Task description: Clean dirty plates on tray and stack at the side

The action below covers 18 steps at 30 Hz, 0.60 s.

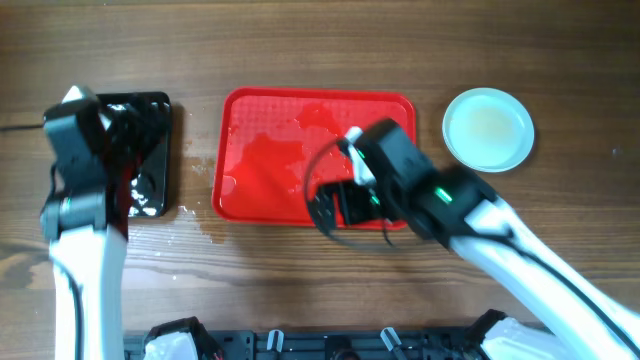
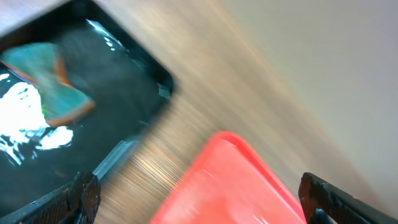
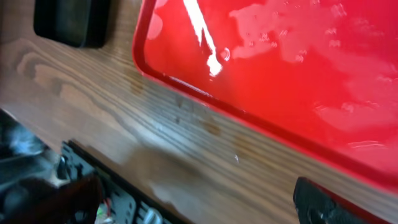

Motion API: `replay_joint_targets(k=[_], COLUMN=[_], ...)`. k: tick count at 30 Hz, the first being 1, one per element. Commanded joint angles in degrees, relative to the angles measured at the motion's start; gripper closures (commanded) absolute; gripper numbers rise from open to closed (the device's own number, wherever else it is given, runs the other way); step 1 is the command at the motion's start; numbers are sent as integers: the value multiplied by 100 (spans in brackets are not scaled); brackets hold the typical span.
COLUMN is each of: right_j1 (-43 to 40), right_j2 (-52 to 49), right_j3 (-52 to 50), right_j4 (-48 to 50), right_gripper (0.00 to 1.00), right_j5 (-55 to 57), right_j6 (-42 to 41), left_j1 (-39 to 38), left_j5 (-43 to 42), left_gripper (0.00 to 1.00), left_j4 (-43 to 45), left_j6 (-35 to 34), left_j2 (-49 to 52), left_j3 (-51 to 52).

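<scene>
The red tray (image 1: 260,150) lies mid-table, wet with puddles; my right arm hides its front right part. Pale plates (image 1: 488,127) sit on the wood to the right of the tray, seemingly stacked, with a faint brownish tint in the top one. My right gripper (image 1: 335,205) hovers open over the tray's front edge; in the right wrist view its fingers (image 3: 323,205) span bare wood beside the tray rim (image 3: 205,93). My left gripper (image 2: 199,208) is open and empty, high over the black tray.
A glossy black tray (image 1: 150,150) at the left holds a teal and orange sponge (image 2: 50,87) and shines with white glare (image 2: 25,118). Water drops spot the wood near the red tray's front left corner. A black rail runs along the table's front edge (image 1: 330,345).
</scene>
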<state>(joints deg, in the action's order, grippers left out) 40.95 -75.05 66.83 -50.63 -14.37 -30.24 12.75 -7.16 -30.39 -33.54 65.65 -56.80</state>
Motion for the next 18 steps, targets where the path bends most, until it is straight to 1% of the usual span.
replay_joint_targets(k=[1,4,8,13,18], right_j1=[455,839,994,994,994], right_j2=[1200,1991,2623,2798,2752], right_j3=[-11,-11,-11,-11,-11], right_j4=[-544,-1047,-1589,-1700,-1700], right_gripper=[0,0,0,0,0], right_j5=[1381,1904,1958,1958,1958], right_j6=[-151,-350,-745,-745,-743], left_j1=[-17,-17,-17,-17,-17], left_j5=[-909,-911,-909,-909,-909], left_gripper=[0,0,0,0,0], left_j4=[-610,-1121,-1731,-1858,-1856], left_j6=[4,4,7,4,4], left_j2=[-804,-1137,-1419,-1399,-1298], left_j3=[0,0,0,2,2])
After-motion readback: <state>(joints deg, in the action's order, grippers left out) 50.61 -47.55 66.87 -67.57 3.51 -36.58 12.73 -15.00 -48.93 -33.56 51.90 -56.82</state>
